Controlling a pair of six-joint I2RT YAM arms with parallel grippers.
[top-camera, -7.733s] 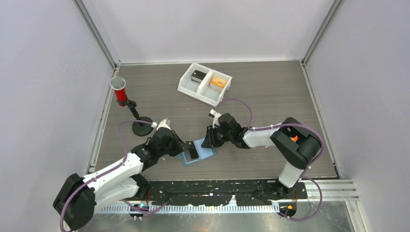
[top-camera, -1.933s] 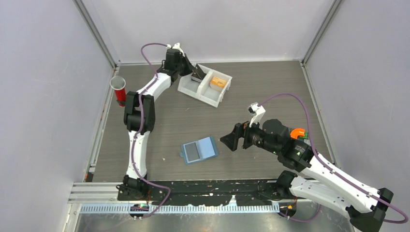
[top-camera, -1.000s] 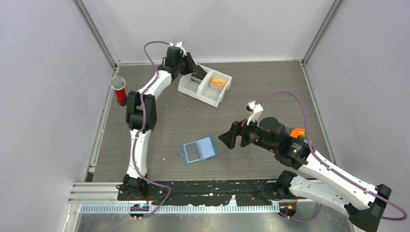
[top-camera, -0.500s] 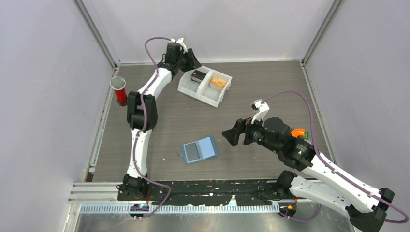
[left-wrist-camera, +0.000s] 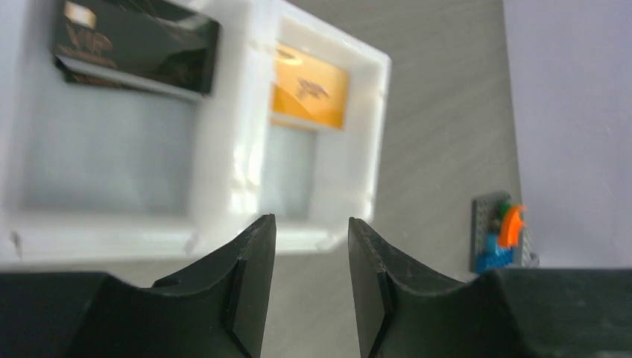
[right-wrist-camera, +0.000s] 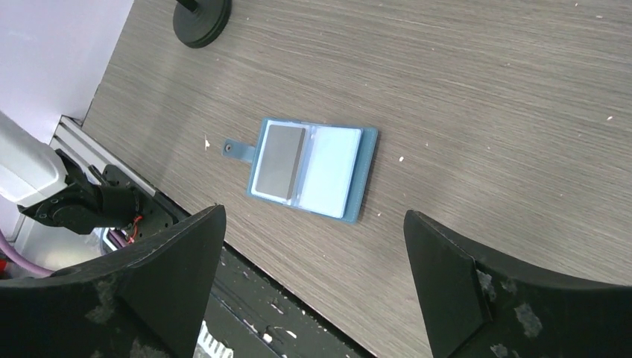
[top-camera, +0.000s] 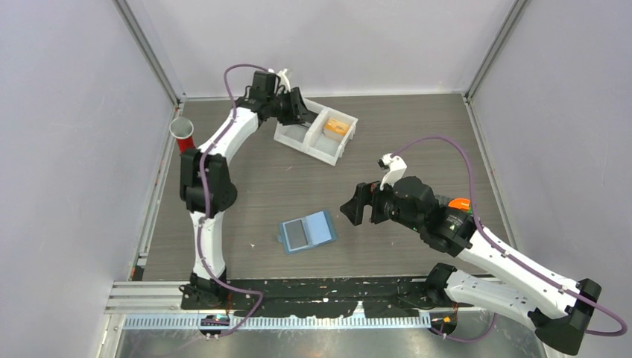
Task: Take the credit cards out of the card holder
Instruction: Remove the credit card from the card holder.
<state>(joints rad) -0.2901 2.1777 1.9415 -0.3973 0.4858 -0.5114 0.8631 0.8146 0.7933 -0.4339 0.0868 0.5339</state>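
The light-blue card holder (top-camera: 317,229) (right-wrist-camera: 367,173) lies open on the table in front of the arms. One dark grey credit card (top-camera: 296,235) (right-wrist-camera: 279,160) sits in its left half; the right half shows only a pale sleeve. A black credit card (left-wrist-camera: 134,45) lies in the left compartment of the white tray (top-camera: 313,149) (left-wrist-camera: 231,149). My left gripper (top-camera: 300,112) (left-wrist-camera: 309,224) hovers at that tray, open, nothing between its fingers. To the right of the holder and above the table, my right gripper (top-camera: 353,210) (right-wrist-camera: 313,215) stands wide open and empty.
The tray's right compartment holds an orange card (top-camera: 335,127) (left-wrist-camera: 309,86). A red cup (top-camera: 181,138) on a stand is at the left edge, its black base (right-wrist-camera: 201,19) in the right wrist view. Purple walls close in the table on three sides.
My left gripper has let go of the black card into the tray's left compartment and drawn back a little. The right gripper has moved up and away from the holder.
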